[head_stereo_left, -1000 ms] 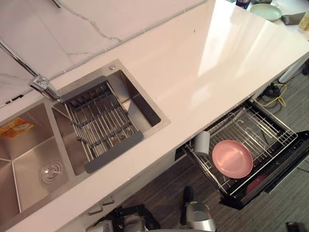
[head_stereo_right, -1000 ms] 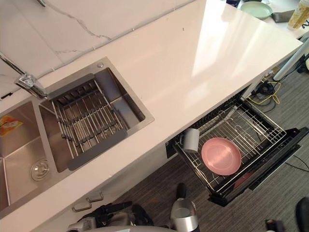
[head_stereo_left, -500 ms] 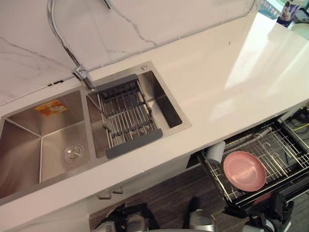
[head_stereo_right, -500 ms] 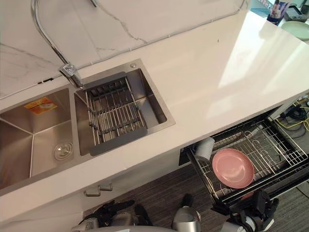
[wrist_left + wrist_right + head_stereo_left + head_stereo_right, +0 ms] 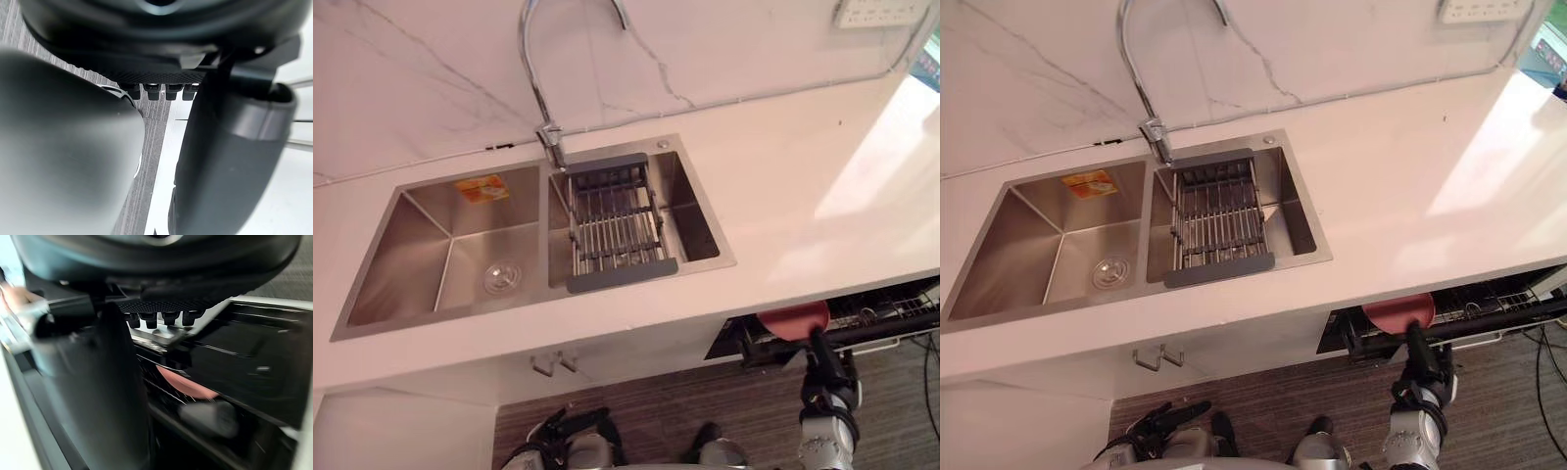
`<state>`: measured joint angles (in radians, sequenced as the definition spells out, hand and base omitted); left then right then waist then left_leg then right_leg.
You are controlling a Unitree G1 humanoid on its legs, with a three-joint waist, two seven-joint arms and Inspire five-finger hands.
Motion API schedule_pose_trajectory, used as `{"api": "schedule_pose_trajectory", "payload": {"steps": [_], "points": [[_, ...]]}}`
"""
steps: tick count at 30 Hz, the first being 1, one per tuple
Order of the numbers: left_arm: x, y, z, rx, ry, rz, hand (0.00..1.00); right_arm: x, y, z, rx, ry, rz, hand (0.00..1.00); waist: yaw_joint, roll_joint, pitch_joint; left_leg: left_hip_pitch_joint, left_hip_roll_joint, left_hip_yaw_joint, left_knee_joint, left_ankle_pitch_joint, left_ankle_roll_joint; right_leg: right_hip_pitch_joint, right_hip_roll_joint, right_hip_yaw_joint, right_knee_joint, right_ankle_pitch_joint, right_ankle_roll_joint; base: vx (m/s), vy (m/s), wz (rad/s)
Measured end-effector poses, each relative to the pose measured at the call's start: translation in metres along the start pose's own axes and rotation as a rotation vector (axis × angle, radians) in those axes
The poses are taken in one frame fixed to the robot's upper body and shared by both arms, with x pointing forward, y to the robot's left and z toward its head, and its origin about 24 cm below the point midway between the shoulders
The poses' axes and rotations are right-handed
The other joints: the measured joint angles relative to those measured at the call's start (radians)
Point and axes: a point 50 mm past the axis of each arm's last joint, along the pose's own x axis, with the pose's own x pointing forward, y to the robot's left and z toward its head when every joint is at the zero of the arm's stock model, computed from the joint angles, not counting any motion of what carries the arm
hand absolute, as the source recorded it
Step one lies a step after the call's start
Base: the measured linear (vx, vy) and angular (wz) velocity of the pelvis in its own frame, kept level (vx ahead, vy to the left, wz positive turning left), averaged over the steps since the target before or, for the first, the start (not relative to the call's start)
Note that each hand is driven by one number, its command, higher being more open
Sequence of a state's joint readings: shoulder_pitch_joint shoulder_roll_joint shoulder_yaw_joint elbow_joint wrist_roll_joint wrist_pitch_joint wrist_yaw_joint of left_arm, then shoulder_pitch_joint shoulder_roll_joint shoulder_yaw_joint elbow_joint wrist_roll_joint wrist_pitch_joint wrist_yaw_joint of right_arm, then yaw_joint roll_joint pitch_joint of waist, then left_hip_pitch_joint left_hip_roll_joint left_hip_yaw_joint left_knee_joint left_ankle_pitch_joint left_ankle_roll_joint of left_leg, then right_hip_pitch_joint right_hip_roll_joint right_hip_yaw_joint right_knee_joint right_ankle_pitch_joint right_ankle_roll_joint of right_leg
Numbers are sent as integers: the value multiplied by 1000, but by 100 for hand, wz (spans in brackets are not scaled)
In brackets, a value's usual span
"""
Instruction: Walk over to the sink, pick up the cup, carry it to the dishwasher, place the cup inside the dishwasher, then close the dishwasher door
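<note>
The dishwasher (image 5: 876, 318) stands open under the counter at the right, its rack holding a pink plate (image 5: 793, 318). In the right wrist view a grey cup (image 5: 208, 418) lies in the rack beside the pink plate (image 5: 183, 384). My right hand (image 5: 822, 364) points at a slant at the dishwasher's front edge, fingers straight and empty; I cannot tell whether it touches. My left hand (image 5: 1163, 421) hangs low in front of the cabinet, fingers relaxed and holding nothing.
A steel double sink (image 5: 440, 245) sits in the white counter (image 5: 822, 196), with a drain rack (image 5: 617, 230) across its right basin and a tall curved faucet (image 5: 540, 88) behind. Cabinet handles (image 5: 556, 364) stick out below the sink. Dark striped floor lies underneath.
The camera has swung, so the sink now sits square in view and the dishwasher at the right edge. My right hand has come down to the dishwasher's front edge.
</note>
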<state>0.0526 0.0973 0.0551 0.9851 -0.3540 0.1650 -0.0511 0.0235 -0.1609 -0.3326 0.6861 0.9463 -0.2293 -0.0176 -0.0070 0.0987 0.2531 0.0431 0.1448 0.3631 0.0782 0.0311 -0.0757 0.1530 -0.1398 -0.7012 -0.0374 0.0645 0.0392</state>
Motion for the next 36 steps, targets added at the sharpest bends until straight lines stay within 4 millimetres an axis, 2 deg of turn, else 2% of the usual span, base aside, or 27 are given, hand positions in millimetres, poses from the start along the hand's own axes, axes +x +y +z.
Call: {"api": "schedule_pose_trajectory", "payload": {"steps": [3, 7, 9, 12, 15, 18, 19, 22, 23, 25, 28, 30, 31, 32, 33, 34, 35, 36], "points": [[-1, 4, 0, -27, -15, 6, 100, 7, 17, -9, 26, 57, 54, 100, 13, 2, -1, -5, 6, -14, 1, 1, 0, 0, 9, -7, 1, -1, -3, 9, -13, 5], [-3, 12, -6, -22, -10, 24, 100, 5, 16, -17, 53, 96, 75, 100, 14, 15, -7, -16, 11, -26, 2, 13, 0, -8, 23, -14, 1, -4, -8, 14, -8, 1], [-4, 15, -17, -23, 16, 33, 100, 5, 17, -18, 76, 93, 74, 100, 14, 36, -9, -25, 14, -40, 1, 18, 3, -16, 30, -16, 1, -7, -13, 32, -16, 1], [-5, 17, -25, -72, 21, 67, 100, 4, 17, -21, 89, 93, 68, 100, 14, 51, -10, -32, 19, -56, -2, 20, 1, -18, 38, -26, 2, -15, -25, 18, -9, 11], [-5, 15, -27, -77, 19, 81, 100, 1, 19, -26, 59, 111, 86, 100, 14, 57, -13, -31, 28, -53, -1, 20, 0, -19, 47, -23, 1, -18, -28, 7, -5, -4], [-5, 14, -27, -94, 12, 86, 100, -2, 18, -31, -58, 148, 126, 100, 15, 57, -15, -32, 38, -48, -4, 17, 2, -25, 55, -18, 0, -27, -42, 0, 0, 0], [-5, 13, -29, -127, 11, 85, 100, -9, 14, -42, -164, 208, 165, 100, 20, 56, -20, -33, 42, -42, -8, 16, 2, -29, 59, -17, 0, -31, -47, 35, -3, -1], [-6, 13, -33, -162, 16, 83, 100, -19, 5, -59, -209, 282, 151, 100, 23, 47, -26, -32, 47, -27, -19, 16, 2, -35, 61, -18, 0, -38, -46, 53, -1, 2], [-6, 13, -34, -182, 19, 77, 100, -27, -6, -71, -248, 333, 115, 100, 24, 46, -35, -31, 48, -14, -25, 15, 2, -37, 58, -21, 3, -44, -42, 115, 24, 6], [-6, 12, -34, -189, 17, 65, 100, -33, -20, -79, -319, 381, 72, 100, 25, 42, -38, -30, 47, -2, -26, 13, 5, -42, 49, -24, 22, -56, -34, 126, 49, 9], [-6, 15, -30, -190, 10, 39, 100, -44, -54, -80, -464, 423, -61, 100, 33, 13, -51, -33, 27, 5, -32, 2, 20, -89, -21, -32, 167, -127, -1, 147, 80, 19], [-8, 26, -26, -172, 14, 24, 100, -61, -88, -79, -556, 475, -173, 100, 32, -58, -79, -15, -33, -1, -63, -10, 34, -136, -153, -37, 399, -227, 29, 180, 68, 52], [-8, 29, -25, -165, 16, 27, 100, -65, -95, -79, -578, 489, -194, 100, 32, -73, -81, -6, -48, -9, -72, -9, 35, -156, -185, -6, 465, -236, 25, 212, 54, 55], [-8, 32, -23, -138, 25, 32, 100, -73, -106, -79, -598, 513, -231, 100, 30, -92, -81, 11, -75, -39, -90, -12, 40, -196, -228, 96, 585, -229, 33, 170, 53, 74], [-8, 35, -17, -94, 31, 33, 100, -82, -116, -81, -599, 546, -271, 100, 14, -108, -73, 30, -92, -89, -98, -13, 47, -227, -249, 202, 693, -205, 37, 204, 37, 86], [-8, 35, -13, -74, 30, 31, 100, -85, -118, -83, -575, 551, -290, 100, 8, -105, -71, 42, -93, -116, -103, -13, 52, -257, -255, 253, 746, -199, 36, 183, -32, 90], [-8, 38, -12, -74, 37, 34, 100, -86, -115, -88, -533, 547, -304, 100, -9, -105, -74, 41, -79, -151, -102, -15, 53, -282, -217, 324, 732, -242, 54, 199, -89, 81], [-6, 34, -7, -89, 42, 21, 100, -84, -108, -92, -541, 554, -275, 100, -16, -105, -72, 32, -60, -189, -98, -15, 51, -294, -157, 373, 654, -272, 57, 154, -94, 80]]}}
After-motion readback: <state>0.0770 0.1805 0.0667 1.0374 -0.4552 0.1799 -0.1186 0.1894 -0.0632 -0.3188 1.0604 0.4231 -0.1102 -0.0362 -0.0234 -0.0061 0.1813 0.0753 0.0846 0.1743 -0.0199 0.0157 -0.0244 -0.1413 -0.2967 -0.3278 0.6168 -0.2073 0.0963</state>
